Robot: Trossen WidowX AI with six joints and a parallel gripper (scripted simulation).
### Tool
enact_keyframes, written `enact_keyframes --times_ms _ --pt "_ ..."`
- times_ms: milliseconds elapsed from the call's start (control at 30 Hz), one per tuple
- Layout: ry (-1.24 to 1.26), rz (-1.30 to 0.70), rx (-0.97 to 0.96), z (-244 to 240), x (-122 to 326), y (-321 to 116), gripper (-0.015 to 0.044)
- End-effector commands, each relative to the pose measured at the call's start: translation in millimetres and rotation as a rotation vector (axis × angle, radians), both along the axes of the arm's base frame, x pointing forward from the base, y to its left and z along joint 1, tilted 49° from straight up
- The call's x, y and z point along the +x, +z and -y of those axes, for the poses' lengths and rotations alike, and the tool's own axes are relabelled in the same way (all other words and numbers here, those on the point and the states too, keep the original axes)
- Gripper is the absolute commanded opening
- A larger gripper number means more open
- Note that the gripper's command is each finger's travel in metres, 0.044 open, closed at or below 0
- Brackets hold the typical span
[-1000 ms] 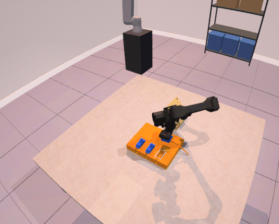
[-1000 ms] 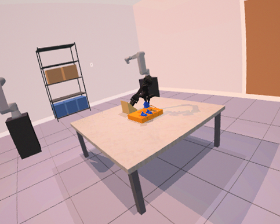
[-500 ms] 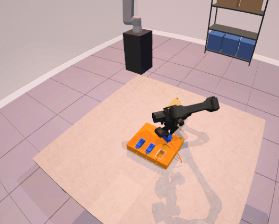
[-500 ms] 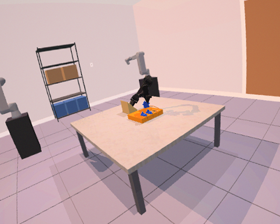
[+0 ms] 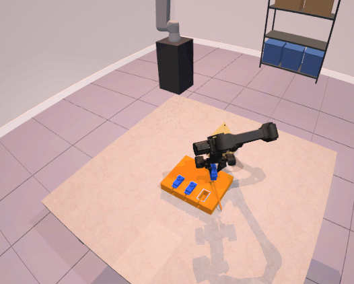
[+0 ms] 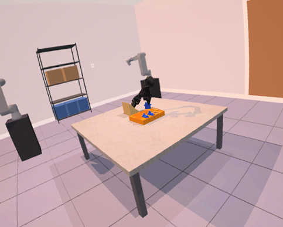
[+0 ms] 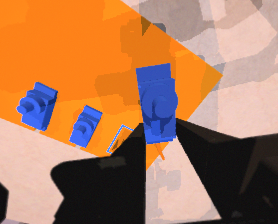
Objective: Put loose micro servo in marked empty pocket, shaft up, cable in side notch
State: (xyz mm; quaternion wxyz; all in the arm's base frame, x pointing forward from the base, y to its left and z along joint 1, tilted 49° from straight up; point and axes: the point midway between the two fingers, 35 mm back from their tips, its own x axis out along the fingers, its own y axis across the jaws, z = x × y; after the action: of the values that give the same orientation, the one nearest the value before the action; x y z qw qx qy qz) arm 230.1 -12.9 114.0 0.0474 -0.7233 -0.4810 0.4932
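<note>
The loose blue micro servo (image 5: pixel 213 173) (image 6: pixel 147 105) (image 7: pixel 159 90) is held above the orange deck (image 5: pixel 188 165) (image 6: pixel 137 120) (image 7: pixel 65 45). My gripper (image 5: pixel 215 166) (image 7: pixel 158 124) is shut on it, with the fingers at its near end in the wrist view. Its output shaft faces the wrist camera, so it points up. Its thin orange cable (image 5: pixel 216 196) (image 7: pixel 160 151) slants down past the pocket's right side in the top view. The outlined empty pocket (image 5: pixel 204 194) (image 7: pixel 118 144) lies to the left of the held servo in the wrist view, partly hidden by a finger.
Two blue servos sit in the deck beside the pocket, one farther (image 5: pixel 178 181) (image 6: pixel 145 115) (image 7: pixel 38 106) and one nearer (image 5: pixel 190 188) (image 6: pixel 150 113) (image 7: pixel 86 127). A tan upright piece (image 5: pixel 223 130) (image 6: pixel 128 108) stands behind the deck, close to the arm.
</note>
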Motion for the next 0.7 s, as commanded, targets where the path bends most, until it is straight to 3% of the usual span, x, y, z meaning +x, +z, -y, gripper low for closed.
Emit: enact_keyframes --times_ms 0,467,667 --pt "-0.112 -0.121 0.011 0.0 -0.1 0.6 0.0" --pt "-0.429 -0.476 0.036 0.0 -0.1 0.6 0.0" --pt "-0.445 -0.493 0.037 0.0 -0.1 0.6 0.0"
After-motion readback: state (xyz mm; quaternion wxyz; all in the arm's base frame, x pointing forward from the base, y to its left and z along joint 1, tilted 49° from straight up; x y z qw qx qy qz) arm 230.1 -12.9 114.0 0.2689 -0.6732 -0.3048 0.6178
